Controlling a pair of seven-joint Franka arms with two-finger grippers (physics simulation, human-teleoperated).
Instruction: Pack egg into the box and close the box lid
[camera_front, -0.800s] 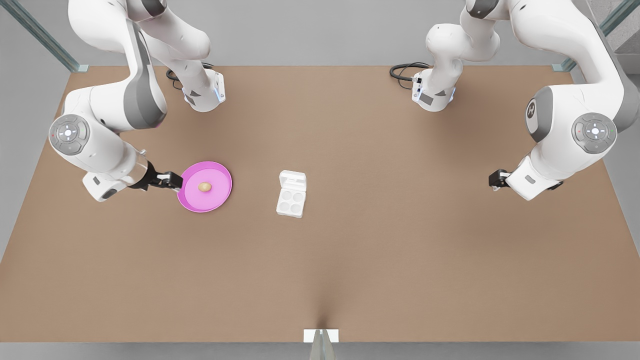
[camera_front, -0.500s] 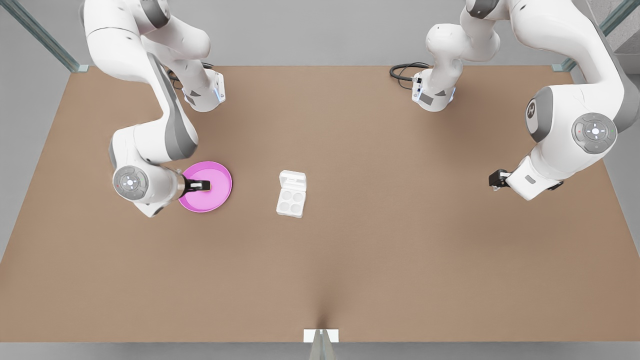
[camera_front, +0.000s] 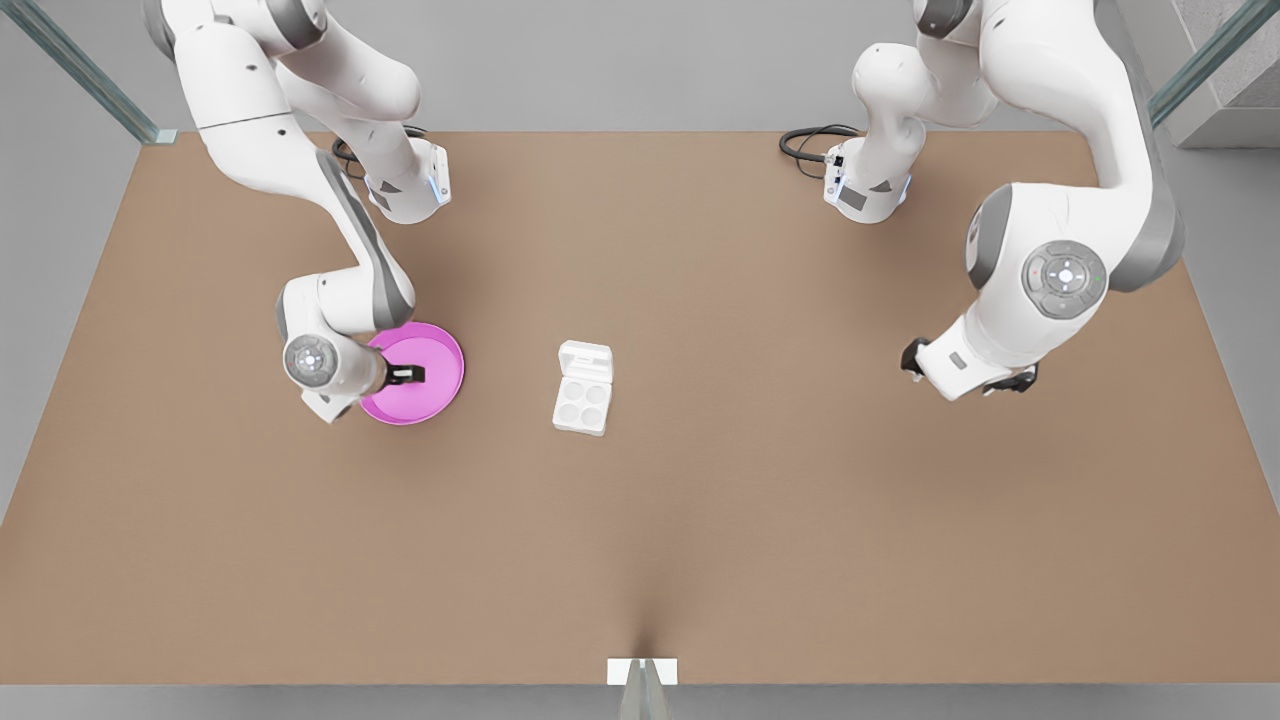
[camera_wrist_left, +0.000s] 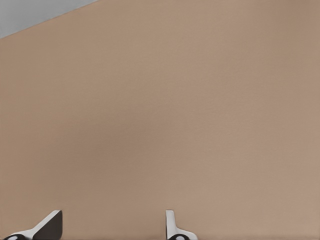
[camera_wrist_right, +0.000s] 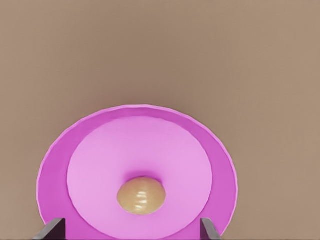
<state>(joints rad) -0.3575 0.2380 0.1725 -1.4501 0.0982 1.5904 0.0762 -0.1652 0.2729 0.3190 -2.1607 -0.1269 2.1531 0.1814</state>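
Tan-brown oval egg (camera_wrist_right: 141, 195) lies on the round pink plate (camera_wrist_right: 55, 165), between the right tool's (camera_front: 408, 375) spread fingers; descending off-centre could roll it aside. Left tool (camera_wrist_left: 112, 227), also spread, waits over bare worktop (camera_front: 700, 520), well away from the white four-cup box (camera_front: 582, 390).

A plain brown table (camera_front: 700, 520) stands on a grey floor (camera_front: 60, 180), evenly lit.

right gripper (camera_front: 408, 375) lowered over egg (camera_wrist_right: 141, 195), left gripper (camera_front: 912, 358) shifted inward
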